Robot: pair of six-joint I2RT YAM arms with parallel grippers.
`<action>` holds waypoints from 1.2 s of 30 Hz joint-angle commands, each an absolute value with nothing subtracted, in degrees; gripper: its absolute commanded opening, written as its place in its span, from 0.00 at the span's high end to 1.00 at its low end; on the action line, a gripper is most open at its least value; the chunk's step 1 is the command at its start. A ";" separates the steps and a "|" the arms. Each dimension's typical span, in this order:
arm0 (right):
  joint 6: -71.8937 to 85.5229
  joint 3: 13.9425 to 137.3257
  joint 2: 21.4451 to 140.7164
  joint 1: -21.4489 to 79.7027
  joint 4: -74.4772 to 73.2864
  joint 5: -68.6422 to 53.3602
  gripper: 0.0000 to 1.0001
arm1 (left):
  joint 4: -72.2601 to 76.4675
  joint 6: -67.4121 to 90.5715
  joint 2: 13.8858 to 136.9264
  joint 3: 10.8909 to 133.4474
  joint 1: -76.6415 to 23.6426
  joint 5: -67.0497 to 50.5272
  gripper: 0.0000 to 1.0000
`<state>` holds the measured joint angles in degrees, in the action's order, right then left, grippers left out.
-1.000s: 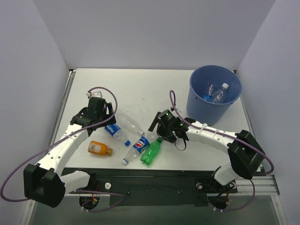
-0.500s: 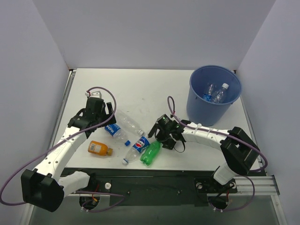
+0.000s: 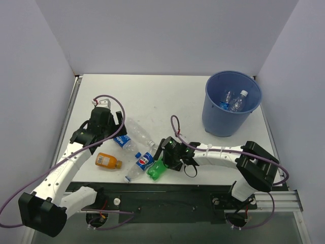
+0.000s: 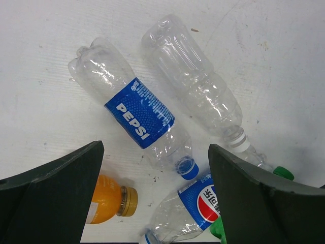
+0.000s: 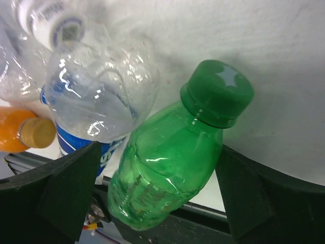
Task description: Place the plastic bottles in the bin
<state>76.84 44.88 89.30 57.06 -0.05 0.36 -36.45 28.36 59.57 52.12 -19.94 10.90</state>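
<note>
My right gripper (image 3: 163,159) is open, its fingers on either side of the green bottle (image 5: 172,173), which lies near the table's front edge (image 3: 156,170) with its base just short of the edge. My left gripper (image 3: 111,132) is open and empty, hovering above a blue-labelled Pepsi bottle (image 4: 139,119) and a clear bottle (image 4: 195,96). A stubby orange bottle (image 3: 107,160) and a second Pepsi bottle (image 3: 138,165) lie in front of them. The blue bin (image 3: 218,119) stands at the back right with bottles (image 3: 233,100) inside.
White walls close in the table on the left, back and right. The black front rail (image 3: 167,195) runs just below the green bottle. The arms' cables (image 3: 177,127) loop above the table.
My right gripper has moved left and toward the front edge, and the green bottle and the second Pepsi bottle have shifted that way with it. The left gripper has barely moved.
</note>
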 commanded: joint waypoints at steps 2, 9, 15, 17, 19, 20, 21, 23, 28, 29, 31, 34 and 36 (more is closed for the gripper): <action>80.06 44.83 90.97 59.23 0.88 3.95 0.18 | -35.77 28.83 58.19 52.65 -20.13 8.53 0.05; 79.55 45.17 88.51 60.20 -2.10 7.90 0.49 | -35.60 28.83 56.43 52.29 -20.13 8.53 0.05; 73.32 49.47 82.28 61.26 -10.71 15.80 0.62 | -35.77 29.00 56.51 52.38 -20.04 8.88 0.05; 69.72 51.23 78.50 61.35 -12.56 20.18 0.62 | -35.86 29.00 56.51 52.38 -20.04 9.14 0.05; 63.67 53.51 74.28 61.00 -13.88 26.08 0.62 | -36.03 28.92 56.43 52.30 -20.04 9.49 0.05; 61.46 54.57 71.48 60.91 -14.32 29.50 0.62 | -36.04 29.00 56.34 52.29 -20.04 9.67 0.05; 56.65 56.76 70.15 60.56 -15.11 31.71 0.62 | -36.12 29.09 56.34 52.29 -20.13 9.75 0.05; 48.75 61.32 66.81 59.42 -15.47 36.11 0.62 | -36.12 29.09 56.08 52.21 -20.04 9.93 0.05; 29.40 71.88 62.15 53.97 -15.21 46.21 0.62 | -36.73 28.92 56.16 52.38 -20.04 11.42 0.05; 27.70 74.59 61.96 51.18 -14.60 46.75 0.61 | -36.83 29.00 56.16 52.38 -20.04 11.60 0.05; 23.39 77.85 61.79 46.17 -13.63 47.19 0.61 | -36.74 28.92 56.34 52.21 -20.04 11.52 0.05; 19.44 80.77 62.49 38.97 -12.48 48.43 0.60 | -36.56 29.00 56.43 52.29 -20.04 11.42 0.05; 19.25 81.65 63.01 34.05 -11.61 47.73 0.60 | -36.74 29.09 56.51 52.38 -20.04 11.69 0.05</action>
